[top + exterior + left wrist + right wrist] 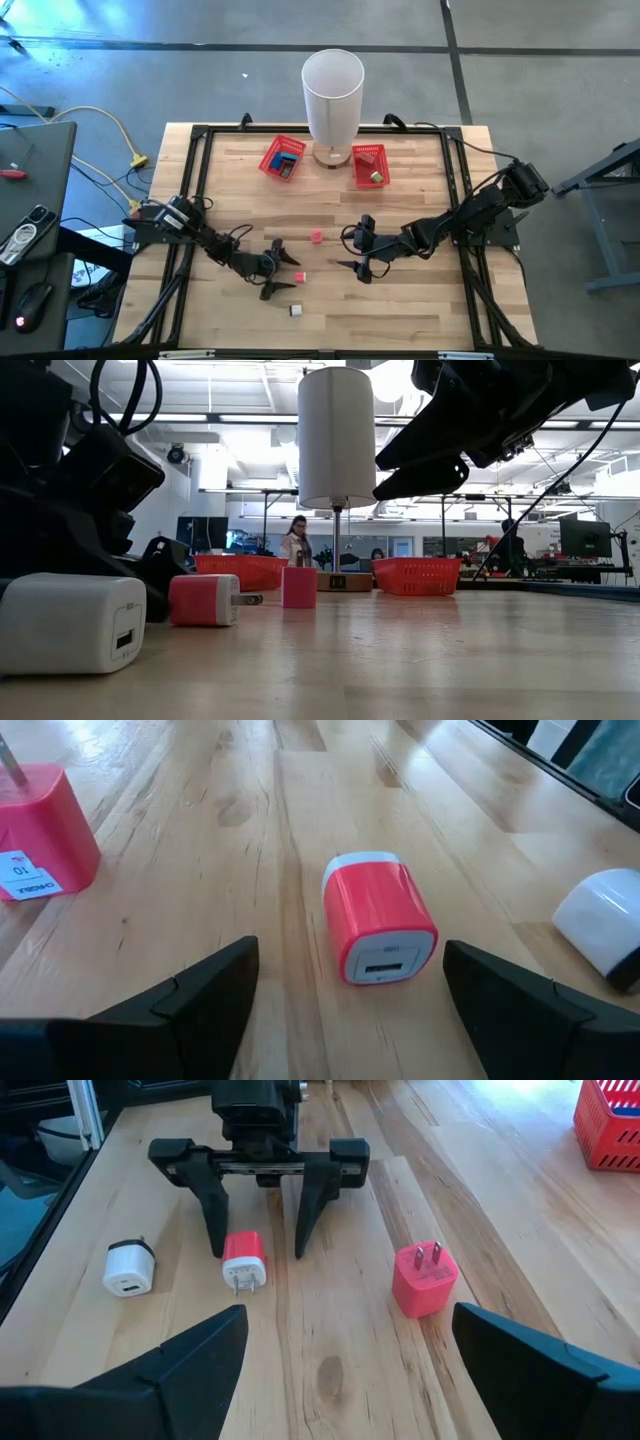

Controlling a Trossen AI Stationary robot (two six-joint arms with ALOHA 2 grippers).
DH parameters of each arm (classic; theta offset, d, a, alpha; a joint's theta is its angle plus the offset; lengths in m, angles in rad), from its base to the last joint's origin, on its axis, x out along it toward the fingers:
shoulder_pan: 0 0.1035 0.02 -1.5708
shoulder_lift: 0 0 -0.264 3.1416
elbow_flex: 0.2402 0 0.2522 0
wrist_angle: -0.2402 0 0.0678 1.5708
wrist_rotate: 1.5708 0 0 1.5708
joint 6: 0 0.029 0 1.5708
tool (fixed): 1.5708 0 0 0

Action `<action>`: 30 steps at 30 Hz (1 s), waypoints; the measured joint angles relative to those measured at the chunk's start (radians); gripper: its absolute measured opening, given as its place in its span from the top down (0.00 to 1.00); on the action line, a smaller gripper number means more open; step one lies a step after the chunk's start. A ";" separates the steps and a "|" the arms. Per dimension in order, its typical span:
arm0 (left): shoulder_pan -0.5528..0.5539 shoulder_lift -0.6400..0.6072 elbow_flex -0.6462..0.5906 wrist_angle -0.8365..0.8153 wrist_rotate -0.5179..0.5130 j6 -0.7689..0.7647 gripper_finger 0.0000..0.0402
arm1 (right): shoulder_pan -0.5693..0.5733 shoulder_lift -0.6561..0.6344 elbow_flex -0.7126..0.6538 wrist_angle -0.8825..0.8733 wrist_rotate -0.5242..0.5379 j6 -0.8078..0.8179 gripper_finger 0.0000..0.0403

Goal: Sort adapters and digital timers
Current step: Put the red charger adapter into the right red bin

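- The left gripper (258, 1245) is shown with its fingers spread wide, tips lowered to the table on either side of a red-and-white adapter (378, 920), which lies on its side between them and is not yet pinched.
- The right gripper (358, 250) is likewise spread and empty; it is held above the boards near the table's middle, facing the left gripper.
- A plain red adapter (425, 1279) stands with its prongs up between the two grippers; a white adapter (130, 1268) lies just beside the left gripper, toward the table's front edge.
- Two red baskets are set at the far edge, either side of a white lamp (332, 95): the left basket (283, 157) holds a blue item among others, and the right basket (369, 165) holds a greenish item.
- Progress is judged as partial: some items are already binned, while three adapters remain on the table (420, 310).
- The basket contents cannot be identified as adapters or timers; no timer can be made out on the table. In the low view a person is seen far behind the table.
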 joint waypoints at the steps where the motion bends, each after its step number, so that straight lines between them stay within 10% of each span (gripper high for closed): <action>1: 0.003 0.000 0.003 -0.002 0.000 0.002 0.22 | 0.000 0.000 0.000 0.000 0.000 0.000 0.16; 30: 0.084 0.003 0.072 -0.071 0.027 0.048 0.23 | 0.000 0.000 0.000 0.000 0.000 0.000 0.16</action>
